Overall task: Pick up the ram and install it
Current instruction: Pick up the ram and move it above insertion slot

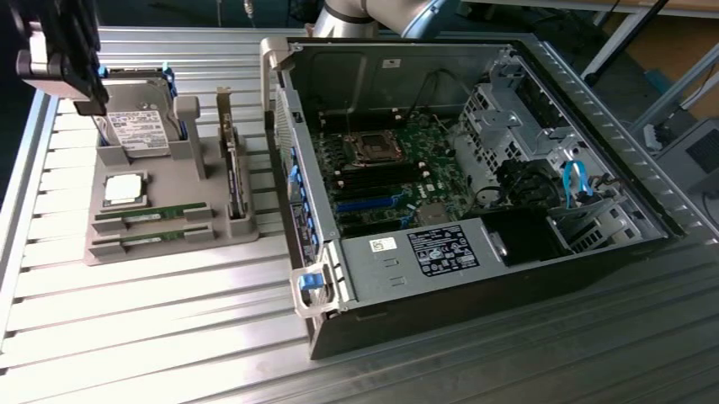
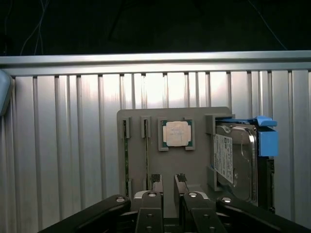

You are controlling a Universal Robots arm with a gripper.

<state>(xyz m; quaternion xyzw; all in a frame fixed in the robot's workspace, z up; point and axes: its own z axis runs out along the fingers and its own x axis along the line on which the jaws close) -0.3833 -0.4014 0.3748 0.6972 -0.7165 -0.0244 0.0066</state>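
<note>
Green ram (image 1: 150, 214) standing on edge in slot of grey holder (image 1: 168, 252), second stick (image 1: 144, 241) just beside it, processor (image 1: 124, 188) and hard drive (image 1: 141, 130) further along. We are hovering gripper (image 2: 168, 180) above holder, fingers parted by narrow gap, gripping nothing. We are judging step as approach to pick; install in computer case (image 1: 450, 337) not started. Next move is calling for fingers straddling one stick's thin top edge, clear of neighbour.
</note>
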